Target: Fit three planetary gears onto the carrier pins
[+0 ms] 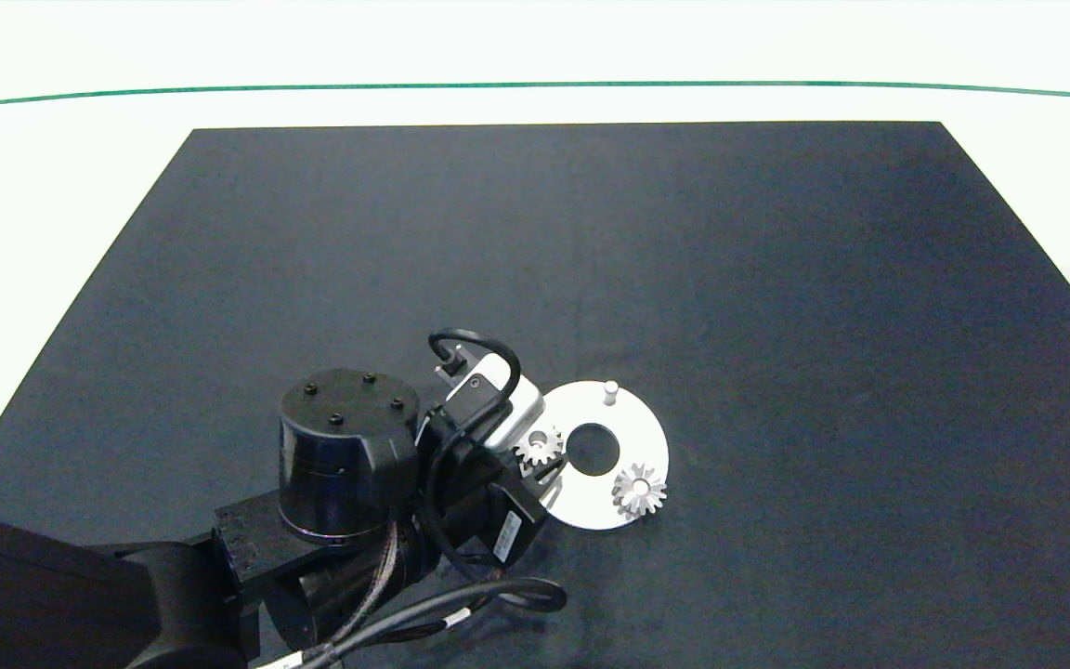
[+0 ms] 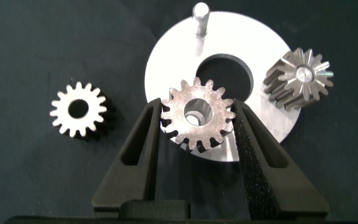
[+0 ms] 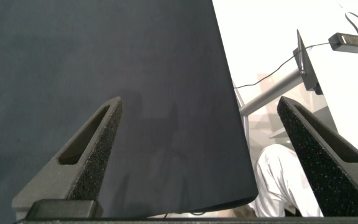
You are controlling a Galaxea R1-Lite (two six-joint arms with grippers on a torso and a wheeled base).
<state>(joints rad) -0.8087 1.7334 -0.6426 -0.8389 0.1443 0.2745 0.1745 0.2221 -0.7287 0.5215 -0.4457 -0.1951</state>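
Note:
My left gripper (image 2: 196, 107) is shut on a silvery planetary gear (image 2: 197, 116), its fingers pressing the teeth on both sides. That gear sits over the white disc (image 2: 166, 68), and a white pin tip shows through its centre hole. A second gear (image 2: 300, 78) rests on a pin at the disc's rim. A third gear (image 2: 78, 110) lies flat on the black mat beside the disc. One carrier pin (image 2: 200, 15) stands bare. The head view shows the left gripper (image 1: 540, 460), held gear (image 1: 538, 447), seated gear (image 1: 639, 490), bare pin (image 1: 609, 391) and disc (image 1: 632, 427). My right gripper (image 3: 201, 102) hangs open and empty.
The black mat (image 1: 776, 325) covers the table, with white floor and a green line (image 1: 535, 85) beyond it. The right gripper hovers over the mat's edge (image 3: 235, 124). Past that edge are a grey metal leg (image 3: 272, 93), cables and something white.

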